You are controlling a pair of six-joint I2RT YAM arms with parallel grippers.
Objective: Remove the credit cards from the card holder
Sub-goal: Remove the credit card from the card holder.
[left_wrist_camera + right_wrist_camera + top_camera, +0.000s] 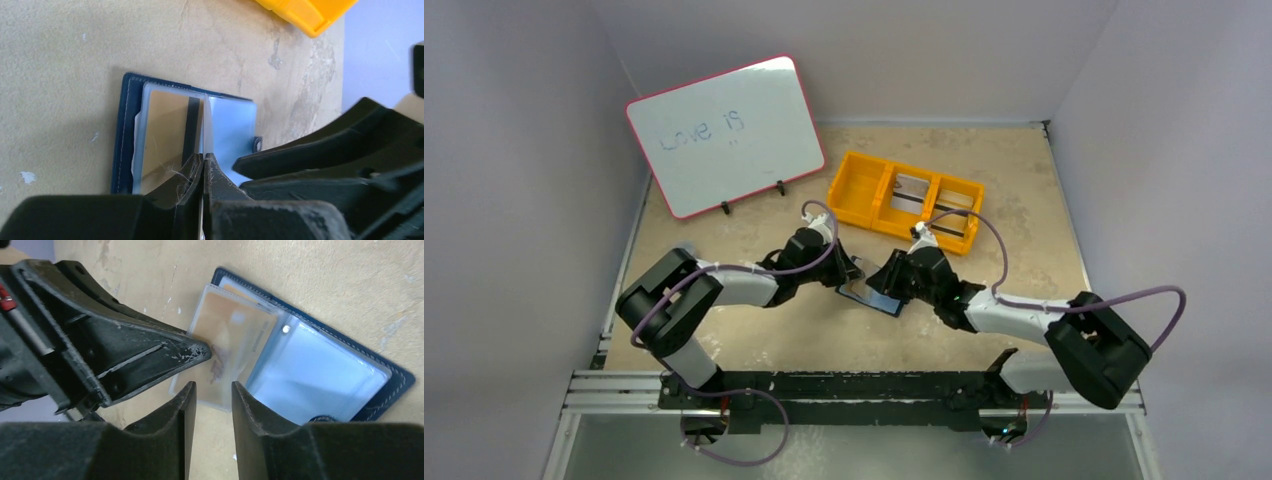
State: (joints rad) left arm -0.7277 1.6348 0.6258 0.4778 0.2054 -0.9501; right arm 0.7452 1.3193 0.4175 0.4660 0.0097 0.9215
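The navy card holder (pixel 871 296) lies open on the table between my two grippers; it also shows in the left wrist view (pixel 122 135) and the right wrist view (pixel 395 376). Its see-through pockets are fanned out. One pocket holds a card with a dark stripe (pixel 167 132). My left gripper (pixel 204 157) (pixel 850 273) is shut on the edge of a see-through pocket leaf (pixel 205 125) and holds it up. That lifted leaf has a card (pixel 227 340) inside. My right gripper (pixel 212 387) (pixel 884 286) is open and empty, just short of the leaf's near edge.
An orange three-compartment tray (pixel 854 190) stands behind the grippers; flat greyish cards with a dark stripe lie in its middle (pixel 911 196) and right (pixel 954 215) compartments. A pink-framed whiteboard (pixel 724 135) stands at the back left. Walls close in the table.
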